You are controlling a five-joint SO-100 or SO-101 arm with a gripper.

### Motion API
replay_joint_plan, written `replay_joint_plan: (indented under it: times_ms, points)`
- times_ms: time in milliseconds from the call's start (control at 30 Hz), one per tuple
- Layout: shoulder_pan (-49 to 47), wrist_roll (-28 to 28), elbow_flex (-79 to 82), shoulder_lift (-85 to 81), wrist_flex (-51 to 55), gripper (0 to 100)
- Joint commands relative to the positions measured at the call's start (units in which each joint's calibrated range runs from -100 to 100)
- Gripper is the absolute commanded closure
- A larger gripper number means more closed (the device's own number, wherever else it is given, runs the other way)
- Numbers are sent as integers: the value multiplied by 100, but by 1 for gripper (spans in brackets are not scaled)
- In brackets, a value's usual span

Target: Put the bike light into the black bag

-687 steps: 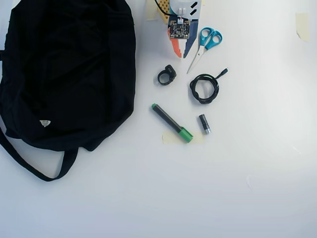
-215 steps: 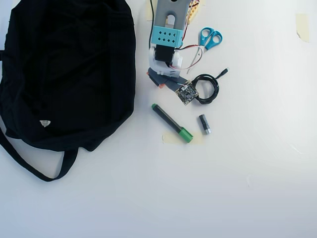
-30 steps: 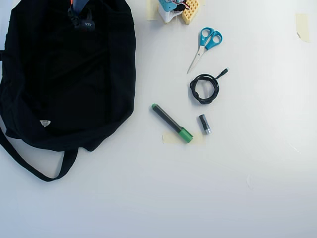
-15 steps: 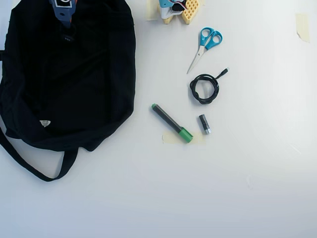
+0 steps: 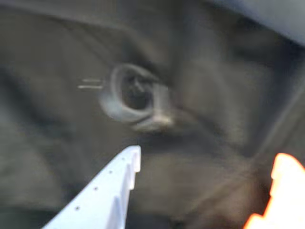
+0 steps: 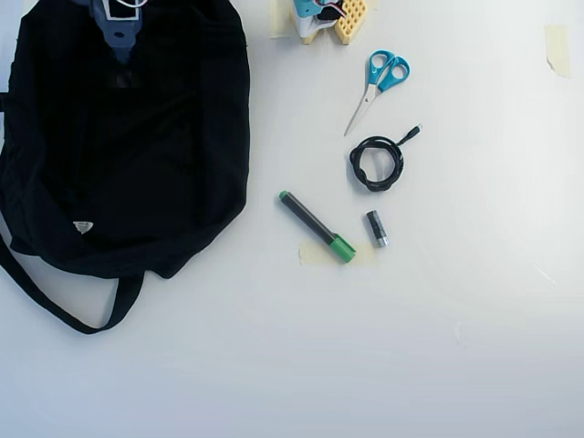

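Two fingers of the gripper (image 5: pixel 205 164) stand wide apart and empty above the bike light (image 5: pixel 136 100), which lies on the black bag (image 6: pixel 182 164).

On the white table (image 6: pixel 438 347) in the overhead view, blue-handled scissors (image 6: pixel 379 78) lie above a coiled black cable (image 6: pixel 377 163). Below sit a green-capped marker (image 6: pixel 316 225) on what looks like a tape patch (image 6: pixel 315 255), and a small black-and-silver cylinder (image 6: pixel 377 228) just beside it.
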Motion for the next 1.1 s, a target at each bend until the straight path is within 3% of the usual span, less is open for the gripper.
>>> replay_joint_plan:
  times_ms: [0, 133, 167, 267, 300, 367, 633, 800, 967, 1067]
  points:
    - [-840, -14, -168, -660, 41, 64]
    - [-2986, -25, -195, -702, -11, 64]
    - [-3525, -25, -195, -917, -28, 69]
    - [-4258, -40, -186, -1648, -28, 96]
    - [-4482, -271, -186, -1805, -28, 97]
    - [-4617, -633, -79, -2195, 101, 98]
    - [-4752, -481, 1521, -3681, 1419, 98]
    - [-4998, -481, 3165, -5374, 1221, 98]
    - [-5327, -465, 5348, -7357, 325, 98]
    - [-5552, -35, 6498, -8370, 33, 98]
